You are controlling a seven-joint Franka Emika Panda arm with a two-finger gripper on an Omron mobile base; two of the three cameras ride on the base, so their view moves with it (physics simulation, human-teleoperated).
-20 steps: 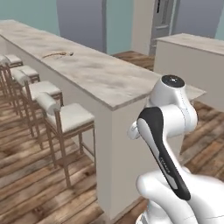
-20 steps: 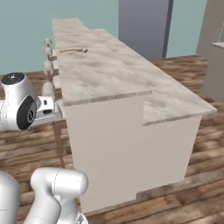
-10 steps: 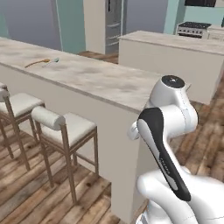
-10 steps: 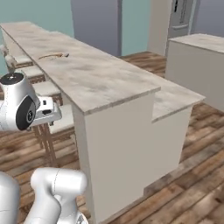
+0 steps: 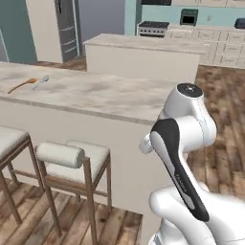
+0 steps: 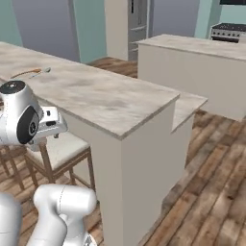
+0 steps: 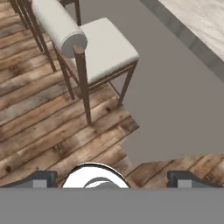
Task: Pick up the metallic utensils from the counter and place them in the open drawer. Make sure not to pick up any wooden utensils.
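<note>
The counter is a long beige marbled slab over a cream base, also in the right base view. Far down it on the left lie an orange-brown wooden spoon and, just right of it, a small pale silver spoon; both appear again as the wooden spoon and the silver spoon. My gripper is open and empty, tucked low beside the counter's base and facing the floor, far from the utensils. The open drawer is out of view.
Bar stools with pale cushions stand against the counter's near side, just below my hand. A second island stands behind the counter, with a stove and a fridge further back. The floor is wooden planks.
The whole picture has swung in both base views, so the base has moved. The counter's end is now close in front and the spoons sit far left. The arm keeps its folded pose.
</note>
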